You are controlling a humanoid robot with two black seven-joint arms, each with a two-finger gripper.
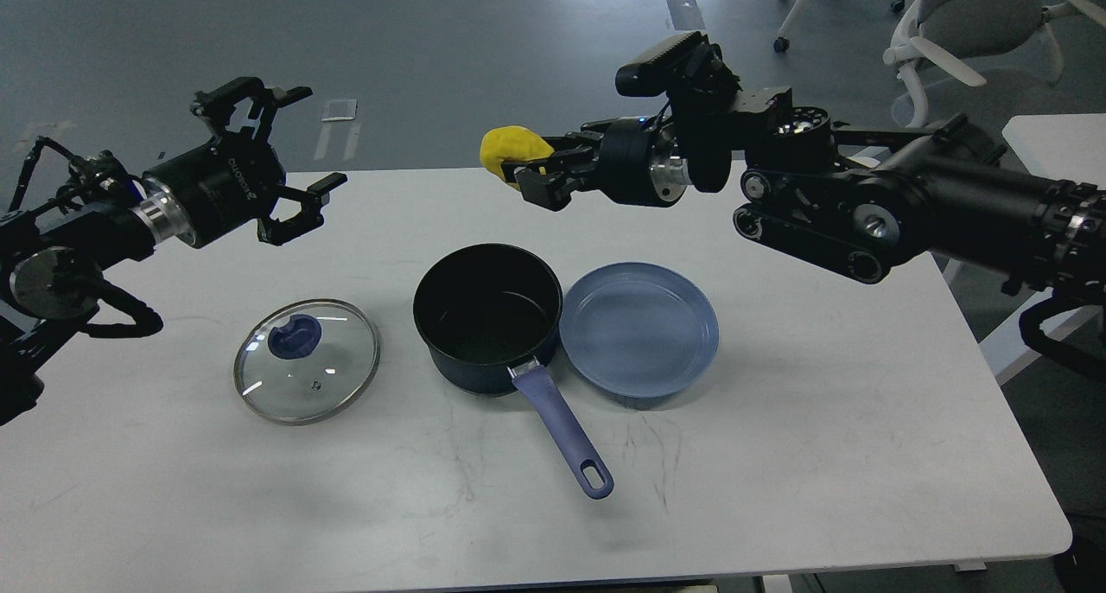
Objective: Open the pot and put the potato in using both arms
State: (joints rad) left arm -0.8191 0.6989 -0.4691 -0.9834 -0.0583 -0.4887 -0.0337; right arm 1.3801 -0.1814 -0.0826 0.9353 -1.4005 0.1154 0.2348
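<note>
The dark pot (486, 316) stands open at the table's middle, its blue handle (562, 437) pointing toward the front. Its glass lid (306, 371) with a blue knob lies flat on the table to the pot's left. My right gripper (529, 176) is shut on the yellow potato (511, 147) and holds it in the air, above and behind the pot. My left gripper (294, 156) is open and empty, raised over the table's back left, behind the lid.
An empty blue plate (639, 328) sits touching the pot's right side. The white table (778, 455) has bare surface at the front and right. Office chairs (959, 48) and a second white table (1058, 161) stand at the far right.
</note>
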